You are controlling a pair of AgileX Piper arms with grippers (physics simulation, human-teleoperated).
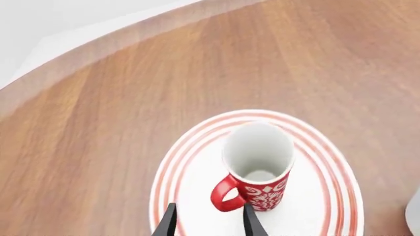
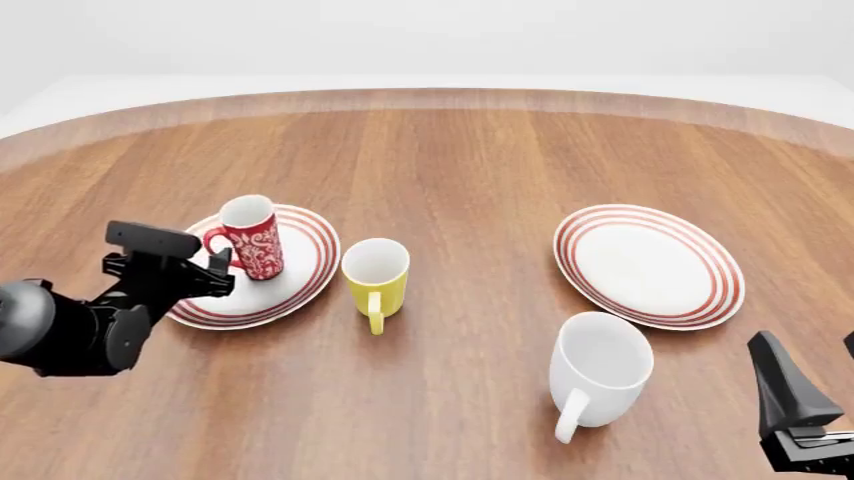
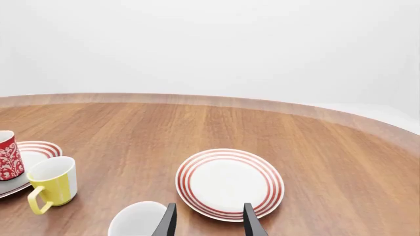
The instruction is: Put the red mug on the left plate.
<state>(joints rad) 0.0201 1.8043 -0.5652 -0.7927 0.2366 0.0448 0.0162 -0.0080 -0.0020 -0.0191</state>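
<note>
The round wooden table carries all items. On its left side lies the left plate, a round white plate with red concentric rings; its twin, the right red-ringed white plate, lies well apart on the right and bears nothing. Near me, before the right plate, stands a plain white mug, the biggest of the three, handle turned my way. A yellow mug with white inside stands just beside the left plate's right edge, between the two plates. The tall slim red mug with white floral pattern stands upright on the left plate, handle toward my left gripper. That gripper's fingers are parted and hold nothing, apart from the mug, tips flanking the handle. My right gripper sits low on the right, fingers likewise spread and holding nothing.
</note>
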